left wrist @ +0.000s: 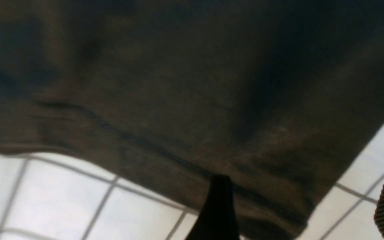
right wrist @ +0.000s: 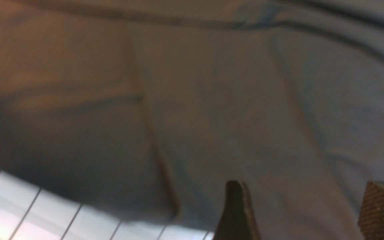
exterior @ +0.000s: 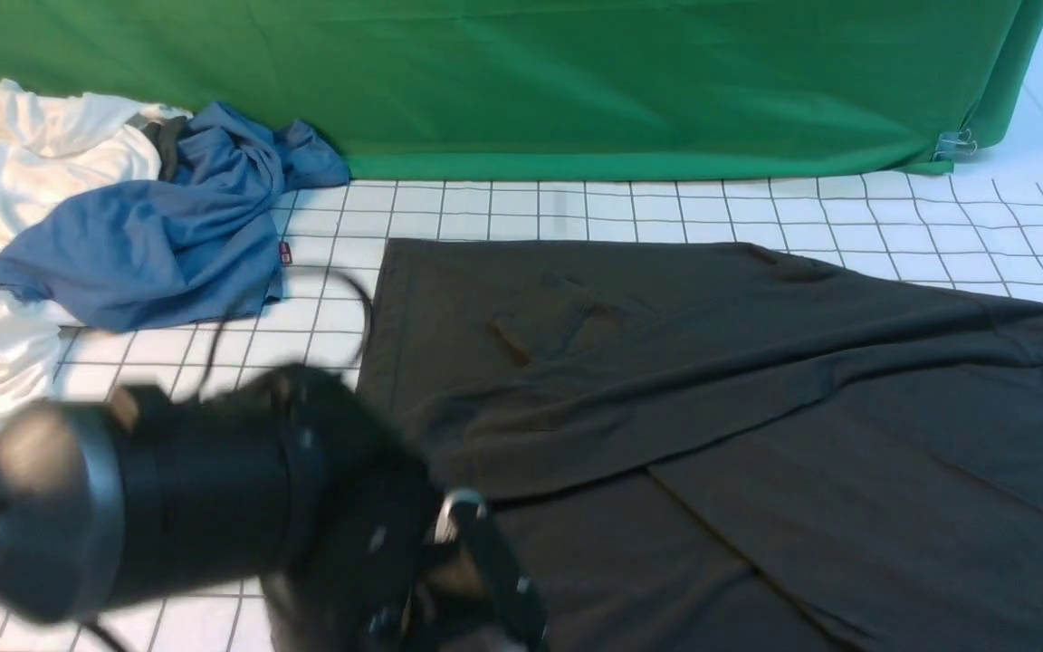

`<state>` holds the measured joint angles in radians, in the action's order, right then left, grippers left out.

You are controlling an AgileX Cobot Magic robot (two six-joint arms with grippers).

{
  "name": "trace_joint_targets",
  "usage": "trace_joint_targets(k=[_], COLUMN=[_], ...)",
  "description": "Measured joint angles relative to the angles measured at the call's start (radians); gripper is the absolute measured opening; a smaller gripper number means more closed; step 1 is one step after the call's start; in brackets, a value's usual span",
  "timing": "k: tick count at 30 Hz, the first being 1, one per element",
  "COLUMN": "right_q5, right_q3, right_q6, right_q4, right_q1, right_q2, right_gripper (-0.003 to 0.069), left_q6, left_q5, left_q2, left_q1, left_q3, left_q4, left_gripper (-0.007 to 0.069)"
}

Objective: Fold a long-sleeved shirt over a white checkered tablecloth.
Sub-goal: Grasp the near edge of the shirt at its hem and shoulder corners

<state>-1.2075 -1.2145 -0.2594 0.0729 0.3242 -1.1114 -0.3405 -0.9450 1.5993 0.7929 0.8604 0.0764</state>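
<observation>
The long-sleeved shirt (exterior: 712, 407) is a plain charcoal-black soft knit. It is spread mostly flat, with one layer folded diagonally across it and a few shallow creases. Its stitched hem runs just ahead of the spread jaws of the left gripper (left wrist: 305, 213). Its fabric also fills the space ahead of the parted jaws of the right gripper (right wrist: 308, 213). The white checkered tablecloth (exterior: 576, 204), ruled with thin dark lines, lies flat beneath the shirt and shows bare beside both pairs of jaws.

Front overview; wrist close-ups on shirt (exterior: 712, 380)
</observation>
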Motion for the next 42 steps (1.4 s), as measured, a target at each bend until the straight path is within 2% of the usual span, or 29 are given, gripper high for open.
trace_joint_targets(k=[7,12,17,19,25,30,35,42], right_q5=[-0.009,-0.008,-0.009,-0.009,-0.009,-0.007,0.015,0.253], right_q3=[0.116,0.118,0.118,0.118,0.119,0.183,0.376,0.621], right_q6=[0.003,0.007,0.006,0.010,0.010,0.002,-0.032,-0.121], right_q4=[-0.004,-0.006,-0.007,-0.007,-0.041,-0.094,-0.104,-0.106], right_q1=[0.042,0.042,0.042,0.042,0.042,0.042,0.042,0.052], right_q2=[0.113,0.157,0.188,0.197,0.201,0.202,0.180,0.142], right_gripper=[0.0498,0.0498,0.0498,0.0498,0.0498,0.0498,0.0498,0.0499], left_q6=[-0.089,-0.084,-0.023,-0.013,-0.001,0.017,0.037,0.048], left_q5=[0.118,0.164,0.183,0.189,0.179,0.079,0.025,0.026], left_q2=[-0.015,-0.027,-0.028,-0.028,-0.021,-0.008,-0.011,-0.011], left_q1=[0.005,0.005,0.006,0.006,0.006,0.006,0.006,0.006], left_q3=[-0.120,-0.139,-0.142,-0.143,-0.124,-0.047,0.019,0.023], left_q4=[-0.001,-0.020,-0.069,-0.076,-0.086,-0.076,-0.097,-0.101], left_gripper=[0.0533,0.0492,0.0359,0.0274,0.0115,0.0029,-0.0001,0.0000])
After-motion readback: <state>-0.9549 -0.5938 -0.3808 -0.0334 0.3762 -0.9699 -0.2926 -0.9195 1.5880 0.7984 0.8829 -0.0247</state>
